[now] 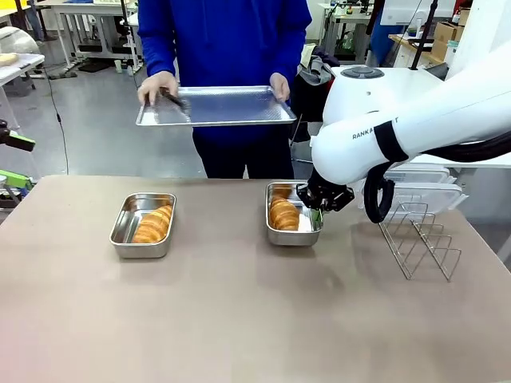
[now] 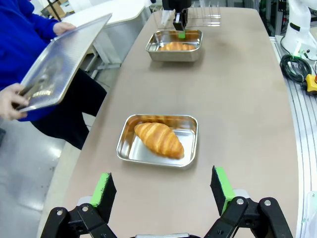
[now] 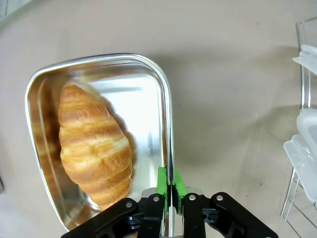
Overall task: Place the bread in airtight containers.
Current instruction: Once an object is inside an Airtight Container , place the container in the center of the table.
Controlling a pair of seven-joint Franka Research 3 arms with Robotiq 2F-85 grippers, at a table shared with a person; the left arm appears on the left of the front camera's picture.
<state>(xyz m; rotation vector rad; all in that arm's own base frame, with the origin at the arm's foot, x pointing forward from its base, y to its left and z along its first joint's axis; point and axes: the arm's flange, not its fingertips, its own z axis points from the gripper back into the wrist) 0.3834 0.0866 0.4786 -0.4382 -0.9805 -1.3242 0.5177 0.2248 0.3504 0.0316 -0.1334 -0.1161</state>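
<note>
The right gripper (image 3: 170, 191) is being held closed on the side wall of the right pan (image 3: 166, 99), with its green pads pinched together over the thin steel rim. This hold is judged to be for steadying or shifting the pan, not for handling bread, since the pads are lying beside a croissant (image 3: 94, 144) and apart from it. That croissant is lying lengthwise in the pan, so this share of the bread is judged to be already placed. No lid is being carried by the pan. Just beyond the gripper, clear lids (image 3: 308, 148) are being stored on a wire rack (image 1: 419, 239), within the right arm's reach, presumably for the sealing not yet done. Farther along the counter (image 1: 239, 319), the left gripper (image 2: 162, 184) is being held wide open with nothing between its pads. It is hovering well away from the left pan (image 2: 130, 151), a stance judged to be one of waiting. In that pan a second croissant (image 2: 158, 140) is lying at a slant, likewise uncovered. At the far side, a flat tray (image 1: 215, 106) is being held off the counter by both of a person's hands, well apart from the pans, probably so that the arms are being left room.
</note>
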